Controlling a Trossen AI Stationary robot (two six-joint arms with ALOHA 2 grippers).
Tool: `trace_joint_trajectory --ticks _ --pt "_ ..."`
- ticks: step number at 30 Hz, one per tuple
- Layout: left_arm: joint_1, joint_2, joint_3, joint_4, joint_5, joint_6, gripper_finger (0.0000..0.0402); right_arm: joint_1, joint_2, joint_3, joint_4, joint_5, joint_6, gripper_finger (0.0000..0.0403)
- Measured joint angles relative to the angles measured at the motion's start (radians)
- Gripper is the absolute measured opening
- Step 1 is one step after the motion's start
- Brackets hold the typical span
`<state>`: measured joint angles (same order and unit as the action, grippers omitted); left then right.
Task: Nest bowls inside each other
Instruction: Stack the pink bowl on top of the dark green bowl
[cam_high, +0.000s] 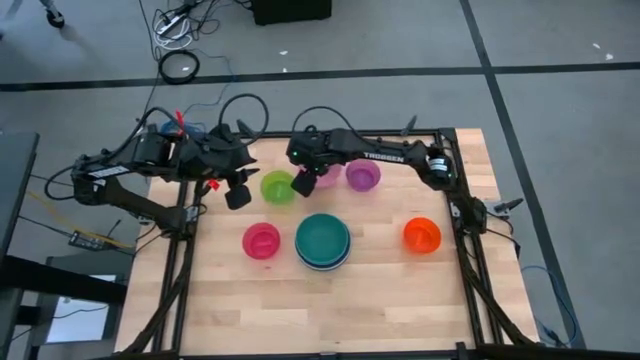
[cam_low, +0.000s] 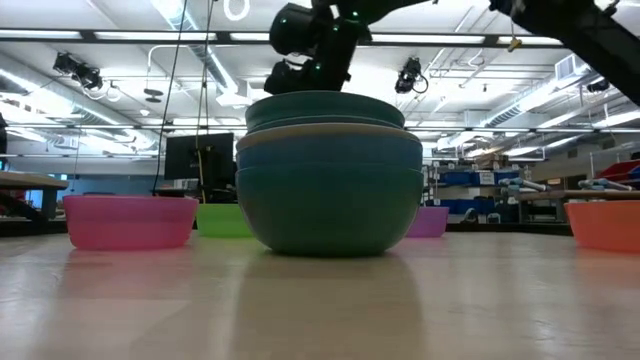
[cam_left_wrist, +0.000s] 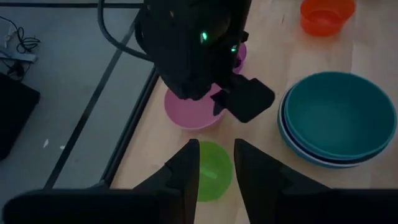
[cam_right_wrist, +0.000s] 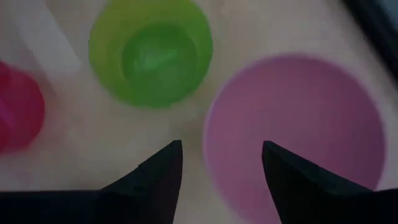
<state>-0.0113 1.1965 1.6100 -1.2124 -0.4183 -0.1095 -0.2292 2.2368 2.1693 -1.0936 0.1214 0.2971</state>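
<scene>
Several bowls stand upright on their bases on the wooden table (cam_high: 380, 300): lime green (cam_high: 278, 187), pink (cam_high: 327, 180), purple (cam_high: 363, 176), orange (cam_high: 422, 235), magenta (cam_high: 262, 241) and a teal-topped nested stack (cam_high: 322, 241). My right gripper (cam_right_wrist: 221, 149) is open and points steeply down over the pink bowl (cam_right_wrist: 298, 130), one finger on each side of its rim on the side nearest the green bowl (cam_right_wrist: 149, 53), not touching it. My left gripper (cam_left_wrist: 216, 165) hangs open in the air above the lime green bowl (cam_left_wrist: 211, 174), at its left side.
The two grippers (cam_high: 238, 195) (cam_high: 305, 183) hang close together over the far middle of the table, with the green bowl between them. The black frame rails (cam_high: 180, 250) run along the table's left and right edges. Bare wood lies along the near edge.
</scene>
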Motion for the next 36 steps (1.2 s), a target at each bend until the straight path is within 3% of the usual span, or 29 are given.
trace_joint_trajectory --ticks 9,19,36 --pt "0.0 0.0 0.0 0.001 0.0 -0.003 0.0107 -0.001 0.031 0.018 -0.068 -0.066 0.023 0.021" --pt "0.0 0.0 0.0 0.002 0.0 -0.007 0.0107 0.0 0.038 -0.005 -0.029 -0.039 0.015 0.0211" --pt "0.0 0.001 0.0 0.001 0.0 -0.003 0.0107 0.0 0.037 -0.244 0.184 0.017 -0.008 0.0209"
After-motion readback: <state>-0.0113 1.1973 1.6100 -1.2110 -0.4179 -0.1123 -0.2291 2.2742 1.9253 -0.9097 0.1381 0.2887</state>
